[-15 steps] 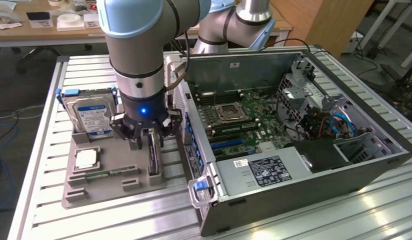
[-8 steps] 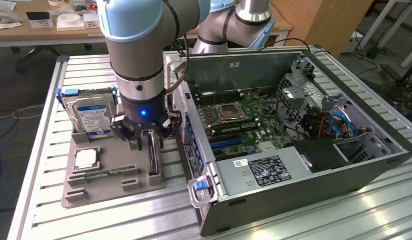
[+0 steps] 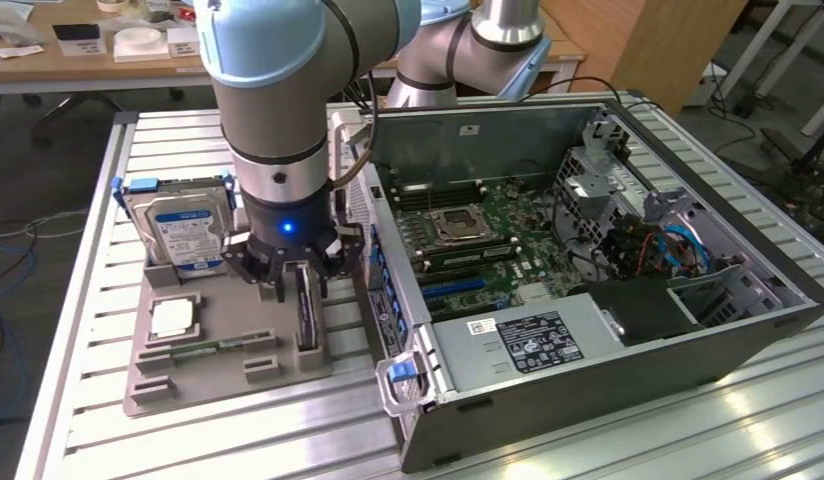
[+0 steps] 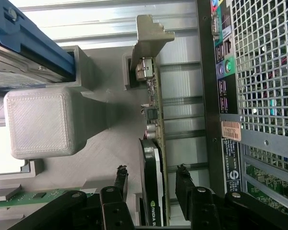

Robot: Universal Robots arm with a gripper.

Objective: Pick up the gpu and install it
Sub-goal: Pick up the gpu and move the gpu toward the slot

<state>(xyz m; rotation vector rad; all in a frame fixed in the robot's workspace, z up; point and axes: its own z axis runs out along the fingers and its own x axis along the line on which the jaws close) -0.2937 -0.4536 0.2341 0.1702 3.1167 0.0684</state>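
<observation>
The hand (image 3: 295,275) is down over the gray tray (image 3: 212,380), and it is open wide. It holds nothing. The gpu (image 4: 152,112) stands on its thin edge in a slot of the tray. One finger (image 4: 119,179) is on each side of it, with a small gap on both sides. The card's metal end (image 4: 151,33) is at the far end from the fingers. The case (image 3: 626,375) lies open just beside the tray, on the exterior view's right.

I think a few things could go wrong here. The card looks a bit nearer to one finger than the other. If that finger touches first, it could push the card over and jam it in the slot.

The fingers are near one end of the card, not the middle. So the far end, with the metal part, could hang down and swing when the card goes up.

One side of the card is a black cooler, and a squeeze there could slip.

The slot could also hold on tight, and then the whole tray might come up too.

The hard drive (image 3: 185,235) stands close by, and the case wall is close on the other side. A small wobble could bump either one.
</observation>
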